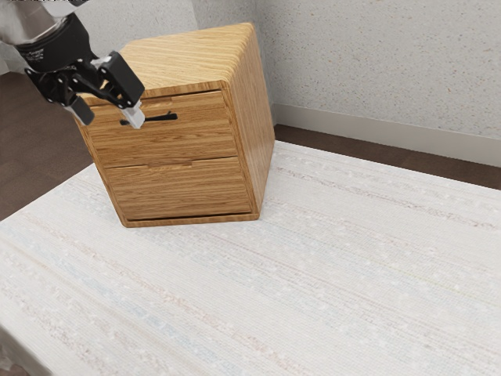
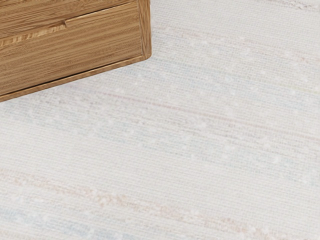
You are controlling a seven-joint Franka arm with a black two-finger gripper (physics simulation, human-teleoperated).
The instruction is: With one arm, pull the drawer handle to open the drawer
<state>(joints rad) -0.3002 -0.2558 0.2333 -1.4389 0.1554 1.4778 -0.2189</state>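
Black gripper (image 1: 108, 114) at the exterior view's far left, arm coming in from the upper-left corner, hand up against the front of the wood cabinet (image 1: 252, 117). Jaws spread apart, released, grasping nothing; the right-hand finger (image 1: 134, 117) w/ its pale tip overlaps the left end of the drawer handle (image 1: 160, 118), the other finger sits off to the left, apart from it. Handle = thin dark bar, horizontal, high on the top drawer (image 1: 188, 135). Top drawer front looks flush w/ the cabinet face, so shut as far as I can tell. Below it the lower drawer (image 1: 180, 188), also flush. Cabinet stands on the far left part of the table (image 1: 329, 274), turned so its front faces near-left and its right side panel shows. Table covered in a pale woven cloth, running right & near. Behind: dark floor (image 1: 31, 164), speckled light wall (image 1: 391, 55) on the far right. Wrist view: cabinet's lower front corner (image 2: 75, 50) over the same cloth (image 2: 200, 150).
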